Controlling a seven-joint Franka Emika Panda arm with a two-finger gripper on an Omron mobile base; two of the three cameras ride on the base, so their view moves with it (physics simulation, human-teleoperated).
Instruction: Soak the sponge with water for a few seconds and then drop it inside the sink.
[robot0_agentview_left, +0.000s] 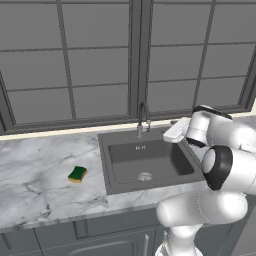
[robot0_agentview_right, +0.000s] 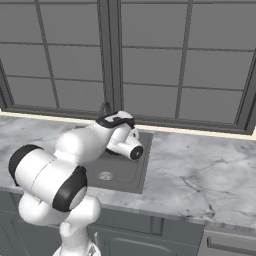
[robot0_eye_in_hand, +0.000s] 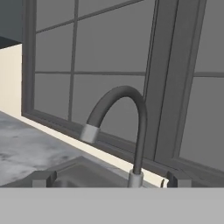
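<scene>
1. Pictured: gripper (robot0_eye_in_hand: 105, 179) spread wide and empty, its tips low on either side of the faucet (robot0_eye_in_hand: 127, 127), hand poised at the sink's (robot0_agentview_left: 107, 167) right rear corner, likely lining up to start the water.
2. Sponge (robot0_agentview_left: 77, 174) flat on the marble counter (robot0_agentview_left: 35, 175), left of the basin, well apart from the hand, not yet picked up.
3. No stream running from the spout.
4. Open counter all round the sponge; window (robot0_agentview_left: 100, 60) close behind the faucet, limiting room rearward.
</scene>
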